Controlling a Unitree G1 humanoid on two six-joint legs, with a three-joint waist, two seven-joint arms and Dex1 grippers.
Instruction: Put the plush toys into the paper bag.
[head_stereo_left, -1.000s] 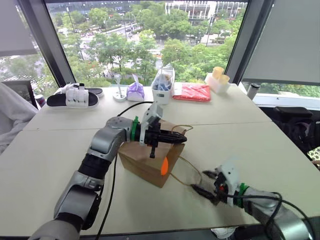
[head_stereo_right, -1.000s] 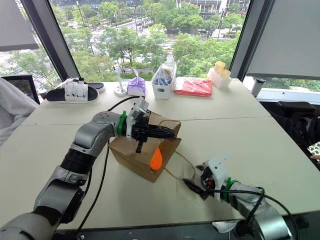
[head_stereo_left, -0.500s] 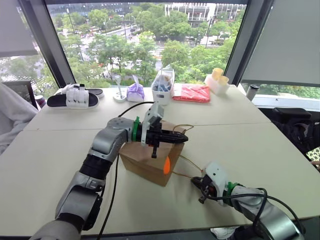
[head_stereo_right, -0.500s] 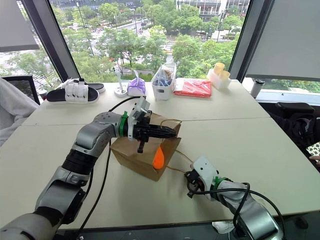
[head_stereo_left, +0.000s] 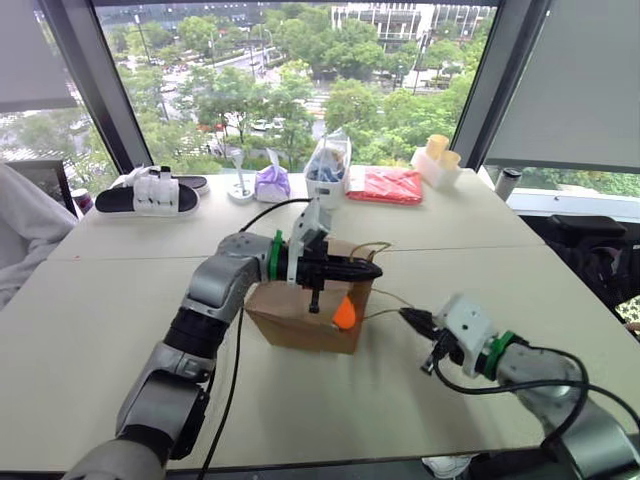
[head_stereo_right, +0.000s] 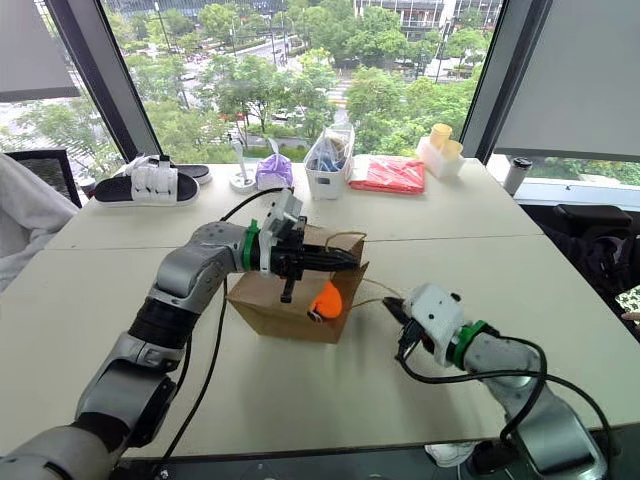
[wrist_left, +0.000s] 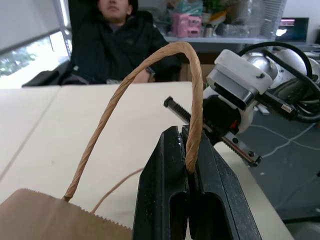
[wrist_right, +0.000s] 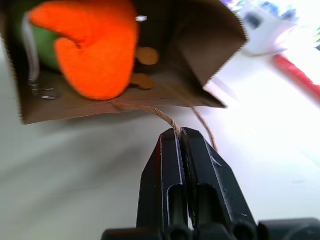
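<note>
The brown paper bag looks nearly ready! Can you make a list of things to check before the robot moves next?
1. Left gripper shut on one twisted tan loop handle: ok.
2. Right gripper shut on the other thin handle string: ok.
3. Orange plush toy fully inside the brown paper bag: not ok, it sits at the open mouth, partly sticking out.
4. Green plush toy inside the bag: ok, it shows behind the orange one.
5. Bag upright on the white table: not ok, it lies on its side, mouth toward the right gripper.
6. Handles holding without tearing: cannot tell.
</note>
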